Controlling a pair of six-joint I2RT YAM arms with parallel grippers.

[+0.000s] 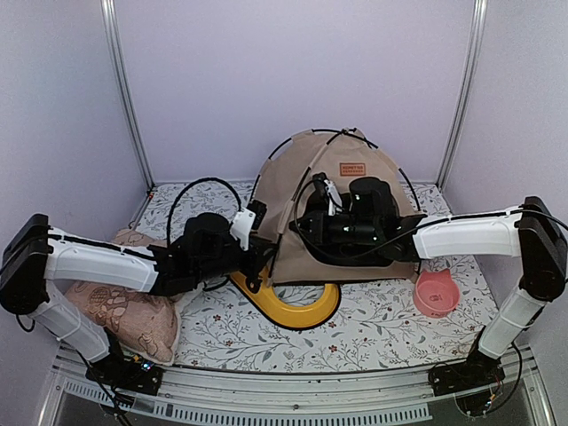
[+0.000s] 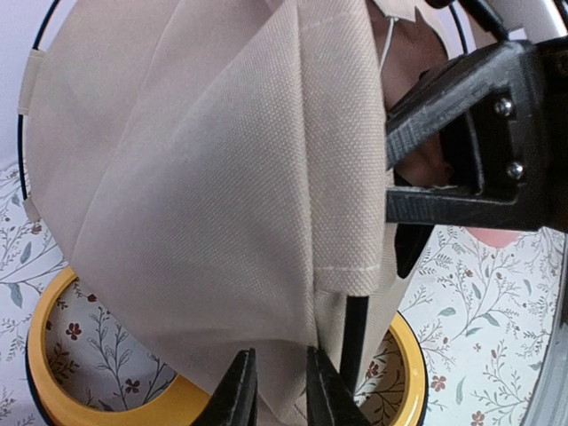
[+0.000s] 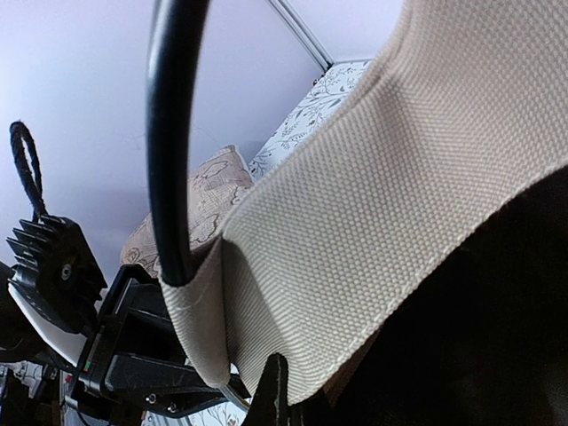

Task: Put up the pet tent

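The pet tent (image 1: pixel 342 191) is seen standing at the back, its front over a yellow tray (image 1: pixel 297 311); a pink bowl (image 1: pixel 435 293) lies right, a cushion (image 1: pixel 124 311) left; its fabric is at the slightly open left gripper (image 2: pixel 288 390); the right gripper (image 3: pixel 275 395) is closed at the hem, any hold hidden

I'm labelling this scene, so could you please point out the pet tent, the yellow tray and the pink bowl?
pet tent (image 1: pixel 297 177): top view, tan left panel.
yellow tray (image 1: pixel 300 315): top view, front rim.
pink bowl (image 1: pixel 436 293): top view, its middle.
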